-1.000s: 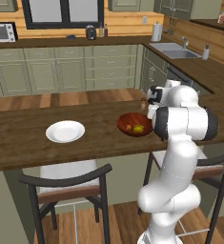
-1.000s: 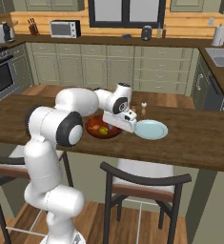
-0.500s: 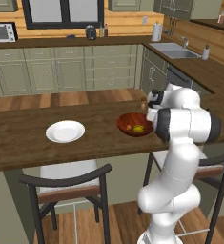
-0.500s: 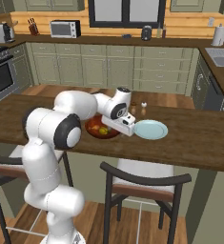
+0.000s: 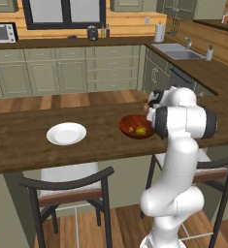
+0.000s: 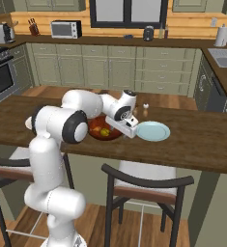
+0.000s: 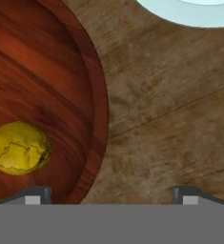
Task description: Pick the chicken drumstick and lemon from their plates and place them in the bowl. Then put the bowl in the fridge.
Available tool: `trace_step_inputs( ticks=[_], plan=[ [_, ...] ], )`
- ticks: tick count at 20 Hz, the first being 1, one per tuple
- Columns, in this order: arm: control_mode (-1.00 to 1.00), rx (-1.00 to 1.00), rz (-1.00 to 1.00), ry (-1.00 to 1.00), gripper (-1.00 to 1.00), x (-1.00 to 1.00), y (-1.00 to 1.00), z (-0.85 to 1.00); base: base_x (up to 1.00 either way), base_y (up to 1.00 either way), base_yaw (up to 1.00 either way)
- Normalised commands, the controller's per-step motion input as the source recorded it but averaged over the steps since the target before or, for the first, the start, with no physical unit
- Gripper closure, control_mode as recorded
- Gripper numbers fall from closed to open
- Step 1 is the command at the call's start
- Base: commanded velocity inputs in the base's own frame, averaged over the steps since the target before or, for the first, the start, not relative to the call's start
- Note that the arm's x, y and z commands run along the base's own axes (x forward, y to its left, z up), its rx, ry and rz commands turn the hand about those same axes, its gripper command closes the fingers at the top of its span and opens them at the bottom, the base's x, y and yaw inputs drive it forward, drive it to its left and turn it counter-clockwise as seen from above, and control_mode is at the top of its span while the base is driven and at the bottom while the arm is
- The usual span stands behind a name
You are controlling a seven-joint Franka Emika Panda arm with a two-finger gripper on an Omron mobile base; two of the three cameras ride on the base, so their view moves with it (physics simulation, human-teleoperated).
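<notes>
The reddish-brown bowl sits on the wooden counter, with the yellow lemon lying inside it. In the base views the lemon rests beside the orange-brown chicken drumstick, also in the bowl. My gripper hangs low over the bowl's rim, open, with one fingertip over the bowl's inside and the other over bare counter. Nothing is between the fingers. The pale blue-green plate lies empty just beside the bowl, and the white plate lies empty further along the counter. The fridge is out of view.
Two bar chairs stand against the counter's near edge. A small shaker stands behind the blue-green plate. Cabinets, a microwave and a sink line the far walls.
The hand has sunk slightly toward the bowl's rim, still open. The bowl, the food and the plates have not moved.
</notes>
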Motion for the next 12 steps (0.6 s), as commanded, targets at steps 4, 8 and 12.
trace_step_inputs(
  ticks=[4, 8, 12],
  plan=[
    [-1.00, 0.04, -0.03, 0.00, -1.00, 0.40, 0.00, -0.20, 0.00, 0.00, 0.00],
    [-1.00, 0.02, -0.03, 0.00, -1.00, 0.43, 0.00, -0.21, 0.00, 0.00, 0.00],
    [-1.00, 0.00, -0.02, 0.01, -1.00, 0.38, 0.00, -0.42, 0.00, 0.00, 0.00]
  ],
)
